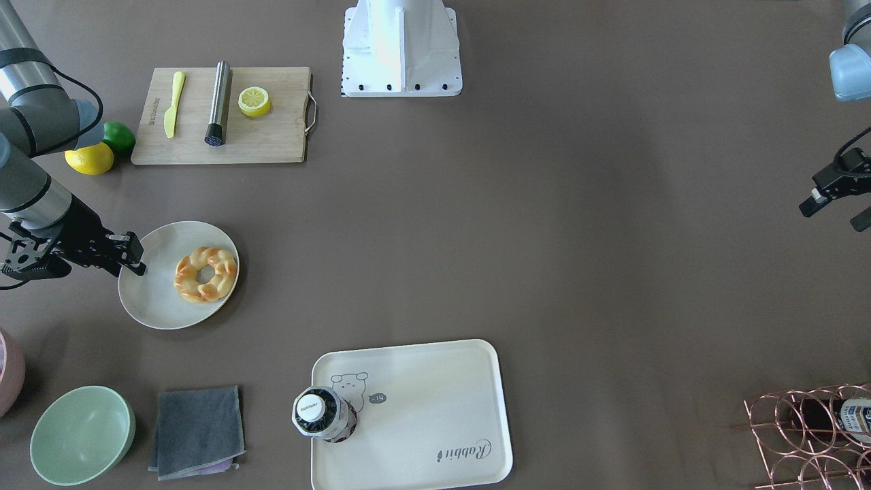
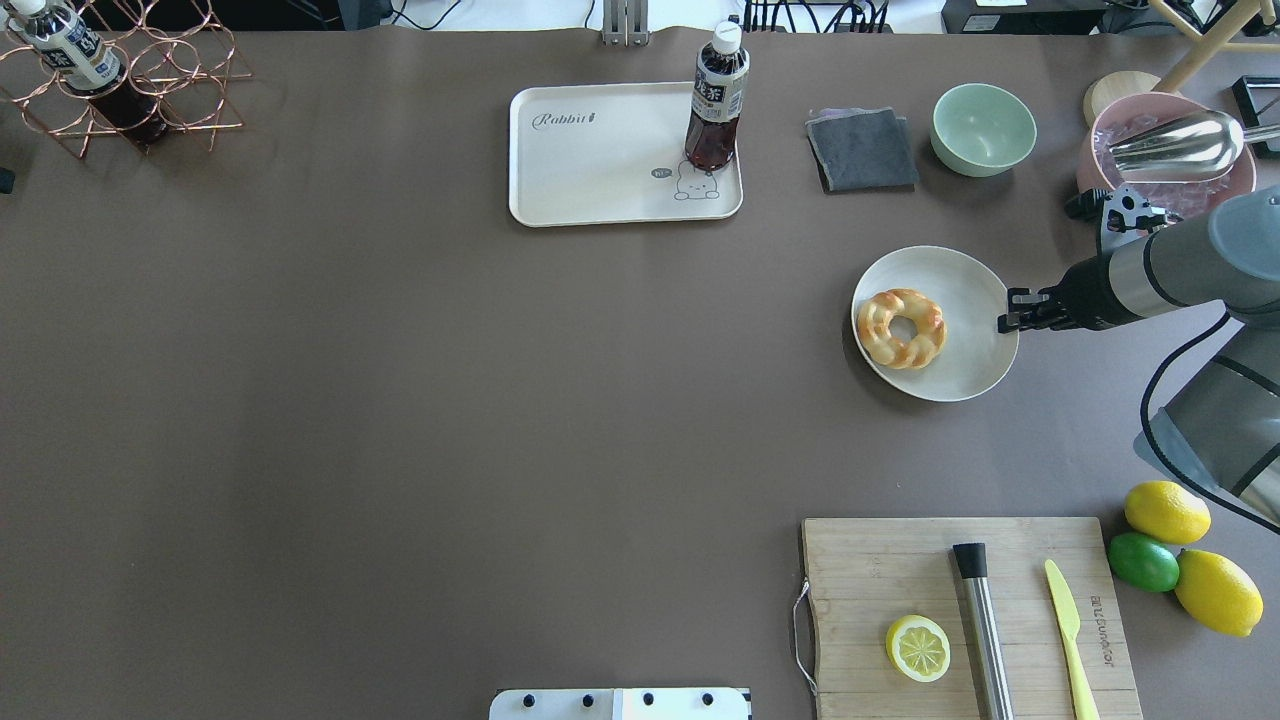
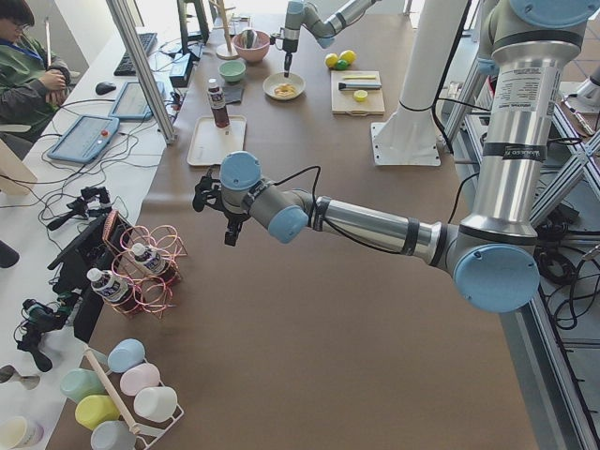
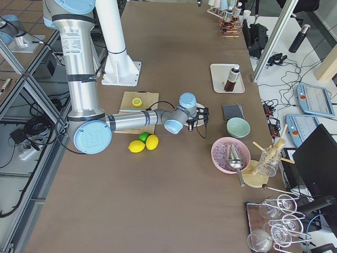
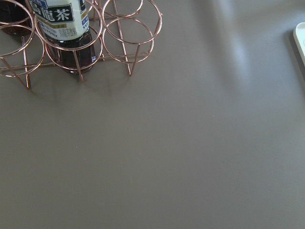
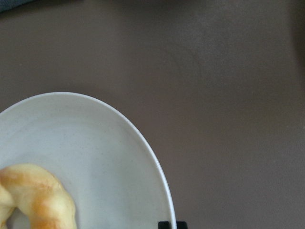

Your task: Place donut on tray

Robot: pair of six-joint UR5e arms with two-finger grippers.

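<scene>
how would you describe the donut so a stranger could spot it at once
Find the wooden cutting board on the robot's right side of the table; just beyond it sits a round off-white plate. The donut lies on that plate: a twisted golden ring with a hole, unlike the solid lemon slice on the board.

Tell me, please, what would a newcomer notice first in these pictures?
The golden twisted donut on the round plate draws the eye first, with the right arm beside it, its jaws nearly closed at the plate's rim and apart from the donut. Next comes the cream tray on the table's far side from the robot, a dark bottle standing upright on its corner.
</scene>
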